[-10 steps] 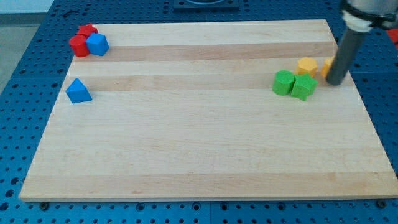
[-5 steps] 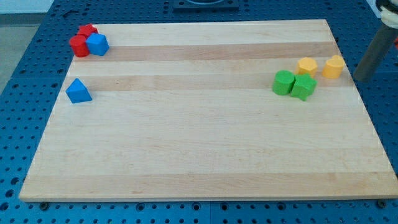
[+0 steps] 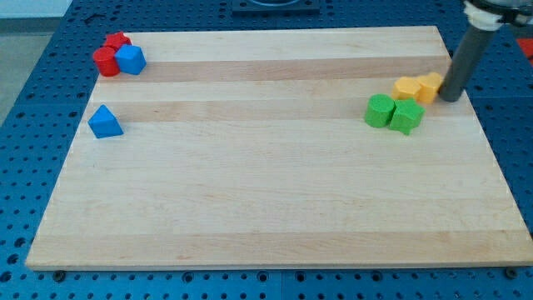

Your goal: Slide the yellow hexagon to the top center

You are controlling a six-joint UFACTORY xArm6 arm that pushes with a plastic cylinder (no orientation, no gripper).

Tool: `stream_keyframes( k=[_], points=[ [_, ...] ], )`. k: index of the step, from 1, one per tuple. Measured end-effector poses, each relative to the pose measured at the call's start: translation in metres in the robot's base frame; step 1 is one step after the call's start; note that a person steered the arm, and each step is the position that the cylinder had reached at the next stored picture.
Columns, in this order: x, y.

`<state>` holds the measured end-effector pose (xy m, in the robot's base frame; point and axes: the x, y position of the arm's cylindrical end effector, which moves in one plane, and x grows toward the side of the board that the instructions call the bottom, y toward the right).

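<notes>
Two yellow blocks lie at the board's right side. The left one (image 3: 407, 87) looks like the yellow hexagon. The second yellow block (image 3: 430, 86) touches its right side; its shape is unclear. My tip (image 3: 450, 98) stands against the right side of that second yellow block. Two green blocks (image 3: 381, 110) (image 3: 407, 117) sit side by side just below the yellow ones, close to the hexagon.
Two red blocks (image 3: 107, 61) (image 3: 117, 41) and a blue block (image 3: 131, 59) cluster at the top left corner. A blue triangular block (image 3: 105, 122) lies at the left edge. The wooden board (image 3: 266, 208) rests on a blue perforated table.
My tip swung out past the board's right edge, then came back left against the right yellow block. That block slid left and now touches the yellow hexagon.
</notes>
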<state>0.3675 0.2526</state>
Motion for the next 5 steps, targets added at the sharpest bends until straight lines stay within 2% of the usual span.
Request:
stream_keyframes(
  k=[3, 5],
  points=[
    [0.002, -0.135],
    [-0.006, -0.191]
  ],
)
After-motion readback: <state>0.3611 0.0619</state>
